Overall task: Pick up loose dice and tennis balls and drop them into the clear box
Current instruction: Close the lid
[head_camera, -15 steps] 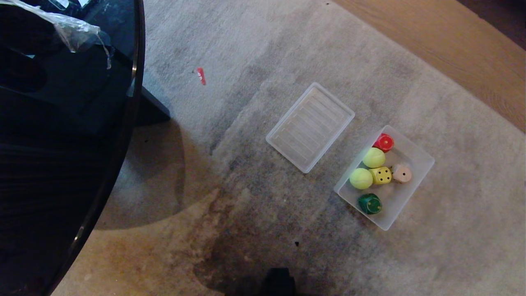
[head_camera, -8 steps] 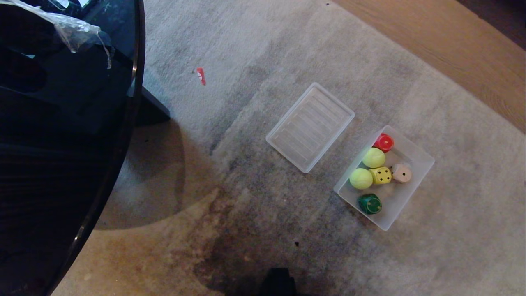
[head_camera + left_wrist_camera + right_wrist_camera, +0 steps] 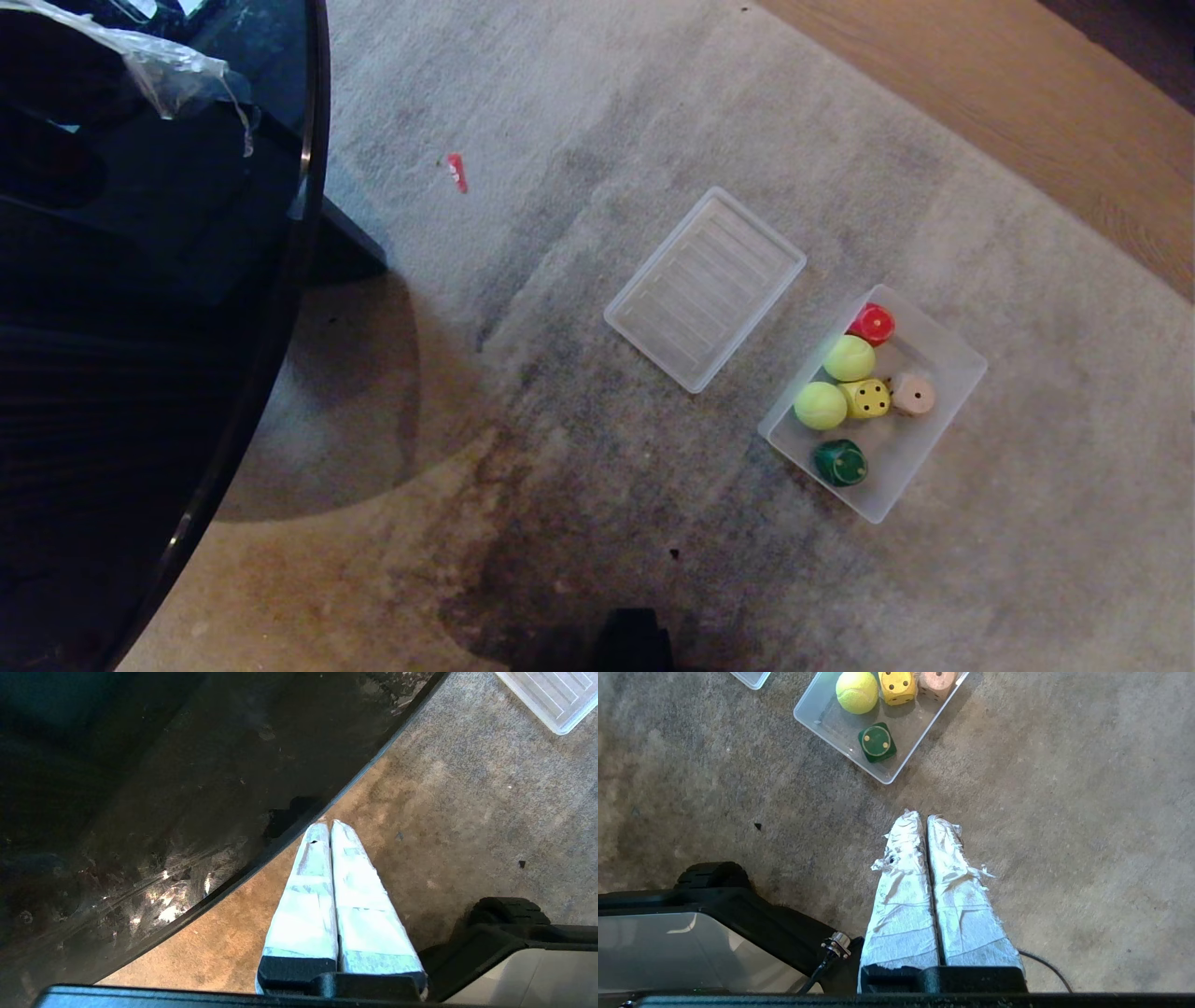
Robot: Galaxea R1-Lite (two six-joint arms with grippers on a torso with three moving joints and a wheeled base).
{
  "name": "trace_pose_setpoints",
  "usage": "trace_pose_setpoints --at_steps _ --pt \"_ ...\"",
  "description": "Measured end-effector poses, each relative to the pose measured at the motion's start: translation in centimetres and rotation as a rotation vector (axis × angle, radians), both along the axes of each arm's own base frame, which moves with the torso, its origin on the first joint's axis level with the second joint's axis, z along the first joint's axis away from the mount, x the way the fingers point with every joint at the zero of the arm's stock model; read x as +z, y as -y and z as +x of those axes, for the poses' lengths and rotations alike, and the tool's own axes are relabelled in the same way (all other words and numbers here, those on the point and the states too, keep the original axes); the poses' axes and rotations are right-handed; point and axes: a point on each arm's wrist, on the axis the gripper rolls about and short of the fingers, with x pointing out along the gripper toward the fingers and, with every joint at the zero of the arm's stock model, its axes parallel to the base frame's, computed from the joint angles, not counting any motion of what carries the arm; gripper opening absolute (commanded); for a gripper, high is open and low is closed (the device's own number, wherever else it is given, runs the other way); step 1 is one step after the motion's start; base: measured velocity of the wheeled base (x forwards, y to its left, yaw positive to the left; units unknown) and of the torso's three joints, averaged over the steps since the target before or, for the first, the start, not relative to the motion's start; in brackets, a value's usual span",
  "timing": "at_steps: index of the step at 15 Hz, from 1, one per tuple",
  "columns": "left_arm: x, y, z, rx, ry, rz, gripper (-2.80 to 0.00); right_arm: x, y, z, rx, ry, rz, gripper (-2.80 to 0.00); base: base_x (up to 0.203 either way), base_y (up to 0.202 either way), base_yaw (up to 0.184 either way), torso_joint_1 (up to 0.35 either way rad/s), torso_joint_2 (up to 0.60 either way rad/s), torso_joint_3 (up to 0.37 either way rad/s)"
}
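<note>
The clear box [image 3: 943,347] lies on the carpet right of centre. Inside it are two tennis balls [image 3: 850,358] [image 3: 820,405], a yellow die [image 3: 867,399], a dark green die [image 3: 840,462], a beige die [image 3: 913,394] and a red piece [image 3: 873,324]. Neither arm shows in the head view. In the right wrist view my right gripper [image 3: 923,817] is shut and empty, hanging over bare carpet a short way from the box [image 3: 822,721], green die [image 3: 877,742], yellow die [image 3: 897,687] and one tennis ball [image 3: 857,691]. My left gripper [image 3: 325,827] is shut, empty, beside the table's rim.
A round dark glass table [image 3: 140,327] fills the left side, with crumpled plastic film [image 3: 177,70] on it. The flat ribbed lid [image 3: 705,286] lies left of the box. A small red scrap [image 3: 456,172] lies farther back. Wooden floor [image 3: 1027,93] borders the carpet at back right.
</note>
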Motion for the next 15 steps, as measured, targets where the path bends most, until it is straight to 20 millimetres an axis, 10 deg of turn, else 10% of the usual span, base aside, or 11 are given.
trace_pose_setpoints --at_steps 15 --pt "0.00 0.00 0.00 0.000 0.000 0.000 -2.80 -0.07 0.00 0.01 0.002 -0.005 -0.003 -2.80 -0.126 0.000 0.000 0.001 0.00 0.002"
